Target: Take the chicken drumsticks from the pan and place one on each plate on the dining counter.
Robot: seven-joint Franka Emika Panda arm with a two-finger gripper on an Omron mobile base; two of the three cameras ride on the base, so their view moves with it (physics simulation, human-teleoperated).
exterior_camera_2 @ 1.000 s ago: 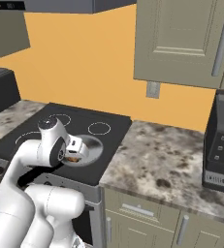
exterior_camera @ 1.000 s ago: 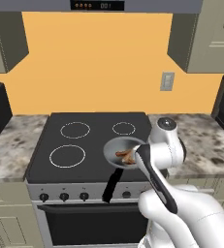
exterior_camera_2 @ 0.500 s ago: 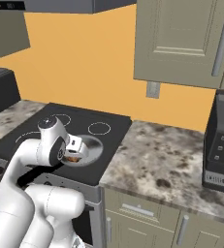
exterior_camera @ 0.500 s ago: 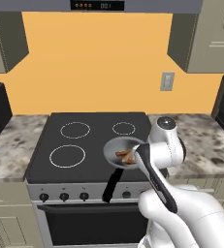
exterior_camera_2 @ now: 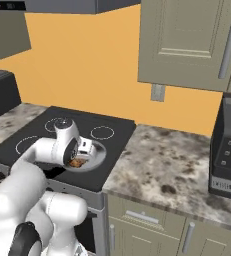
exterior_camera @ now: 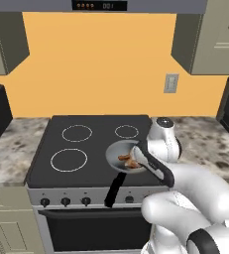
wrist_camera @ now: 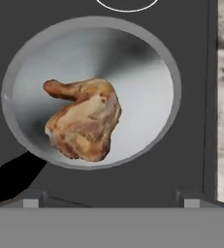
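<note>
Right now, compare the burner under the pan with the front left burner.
The pan sits on the front right burner, hiding its ring; the front left burner is bare, its white ring fully showing. The right one holds chicken in the pan; the left holds nothing. Both lie on the same black stove.

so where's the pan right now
The pan sits on the stove's front right burner, handle pointing toward the front edge, with chicken inside; the hand view looks straight down on it.
</note>
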